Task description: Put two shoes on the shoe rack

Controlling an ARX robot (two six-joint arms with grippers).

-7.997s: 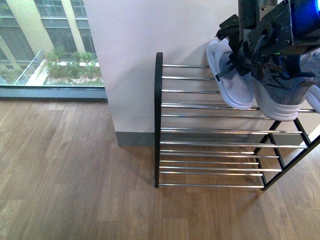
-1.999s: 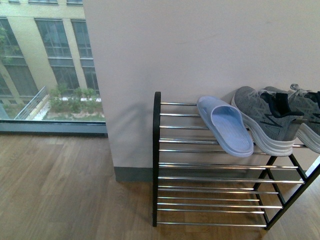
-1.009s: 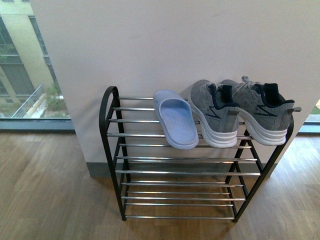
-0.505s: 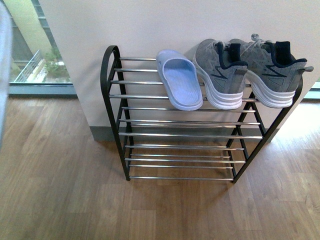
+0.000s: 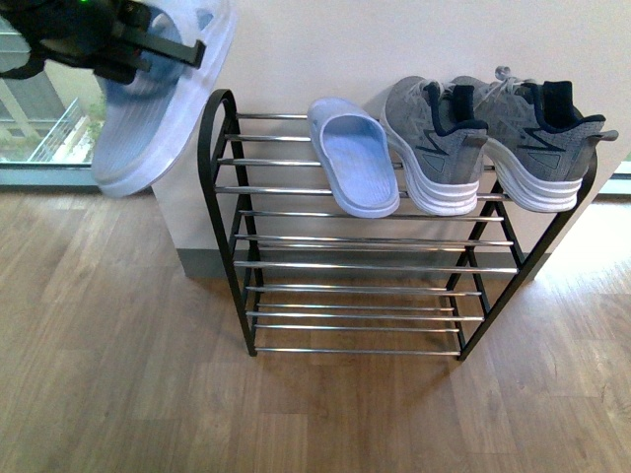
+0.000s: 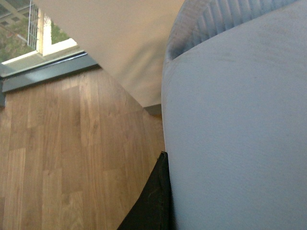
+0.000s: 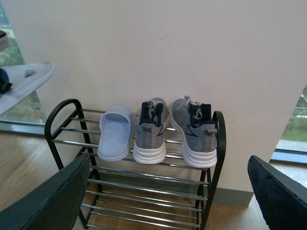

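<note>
**Both sneakers on the top tier, second slipper held off to the side**

Two grey sneakers (image 5: pixel 434 138) (image 5: pixel 537 138) sit side by side at the right end of the shoe rack's (image 5: pixel 222 197) top tier, heels outward, touching each other. Just beside them lies one light blue slipper (image 5: pixel 353 158). A second slipper (image 5: pixel 158 108) hangs beyond the rack's left end, gripped by the left gripper (image 5: pixel 118 44); its upper fills much of the left wrist view, hiding all but one finger. The right gripper's fingers (image 7: pixel 53 196) stand wide apart, holding nothing.
</note>
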